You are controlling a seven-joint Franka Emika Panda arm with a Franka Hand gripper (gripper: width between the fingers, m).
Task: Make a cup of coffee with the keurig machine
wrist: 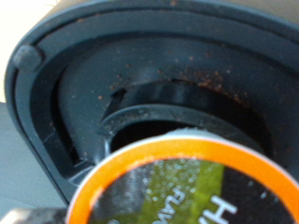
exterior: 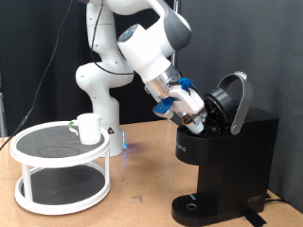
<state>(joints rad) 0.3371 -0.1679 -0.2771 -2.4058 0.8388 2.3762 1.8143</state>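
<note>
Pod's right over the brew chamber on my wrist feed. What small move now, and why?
Probably ease the tool a little further toward the keurig machine. Its lid stands open, and the wrist view shows the pod just above the round holder, not yet seated. The cup sits apart on the white stand.

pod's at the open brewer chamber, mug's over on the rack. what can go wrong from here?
1. The pod looks off-centre over the pod holder in the wrist view; it could seat tilted or catch the rim.
2. The gripper sits close under the raised lid of the keurig machine; a bump looks possible.
3. The cup is on the white rack, not on the drip base; brewing now would likely spill.
</note>
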